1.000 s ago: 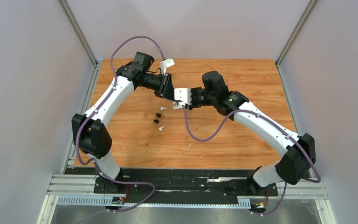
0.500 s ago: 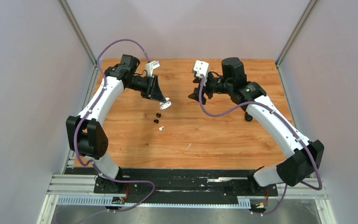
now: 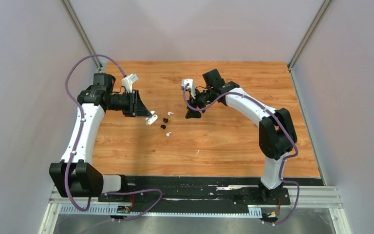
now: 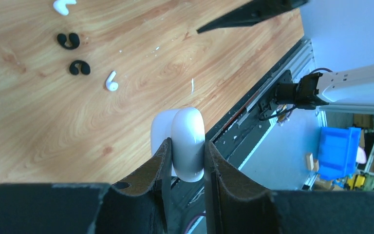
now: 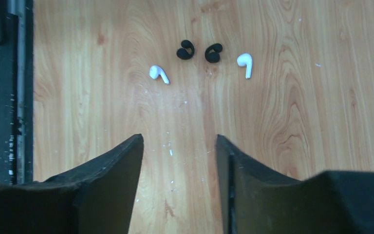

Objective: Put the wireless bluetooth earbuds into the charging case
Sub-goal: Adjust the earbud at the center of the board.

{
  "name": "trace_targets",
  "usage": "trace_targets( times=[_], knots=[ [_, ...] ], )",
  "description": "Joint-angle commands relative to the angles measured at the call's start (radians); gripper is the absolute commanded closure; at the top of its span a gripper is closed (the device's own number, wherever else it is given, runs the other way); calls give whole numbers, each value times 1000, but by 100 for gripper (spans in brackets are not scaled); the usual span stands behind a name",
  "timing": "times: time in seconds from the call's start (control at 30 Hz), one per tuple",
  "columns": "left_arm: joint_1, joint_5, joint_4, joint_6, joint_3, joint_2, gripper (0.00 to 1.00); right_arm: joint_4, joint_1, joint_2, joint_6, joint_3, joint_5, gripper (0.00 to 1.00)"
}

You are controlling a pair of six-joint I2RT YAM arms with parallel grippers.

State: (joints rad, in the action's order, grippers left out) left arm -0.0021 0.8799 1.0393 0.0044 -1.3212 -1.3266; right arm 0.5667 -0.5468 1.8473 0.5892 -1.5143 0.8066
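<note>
My left gripper (image 3: 146, 115) is shut on the white charging case (image 3: 152, 119) and holds it just left of the earbuds. In the left wrist view the case (image 4: 189, 131) sits pinched between my fingers (image 4: 164, 156), above the table. Two white earbuds lie on the wood: one at the far side (image 3: 170, 113), one nearer (image 3: 168, 133). They also show in the right wrist view (image 5: 245, 62) (image 5: 158, 73). My right gripper (image 3: 191, 114) is open and empty just right of the earbuds, jaws pointing at them (image 5: 179, 139).
Two small black curved ear hooks (image 3: 165, 119) (image 3: 163, 126) lie between the earbuds; they also show in the right wrist view (image 5: 185, 49) (image 5: 213, 52). The wooden table (image 3: 233, 141) ends at a black rail (image 3: 199, 183) at the near edge. Grey walls stand on both sides.
The grippers, together at the case a second ago, have parted. My left gripper carried the case left and nearer. My right gripper let go, rose, then came down right of the earbuds.
</note>
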Motion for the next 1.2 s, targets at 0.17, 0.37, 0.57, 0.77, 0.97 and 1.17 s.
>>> trace_targets(
  times=[0.17,0.37,0.57,0.77,0.97,1.17],
  knots=[
    [139,-27,-18,-131,109,132,100,44,-160,89,285,-48,-69,64],
    [210,-83,-27,-151,128,190,100,30,-205,156,458,-52,-40,71],
    [245,-83,-41,-178,150,241,100,43,-235,274,537,-130,-64,72],
    [264,-81,-32,-177,172,281,100,46,-250,340,537,-186,-81,66],
    [268,-81,-22,-172,189,300,100,44,-256,370,523,-202,-76,64],
    [270,-74,-37,-176,187,282,100,44,-272,392,514,-208,-72,63]
  ],
)
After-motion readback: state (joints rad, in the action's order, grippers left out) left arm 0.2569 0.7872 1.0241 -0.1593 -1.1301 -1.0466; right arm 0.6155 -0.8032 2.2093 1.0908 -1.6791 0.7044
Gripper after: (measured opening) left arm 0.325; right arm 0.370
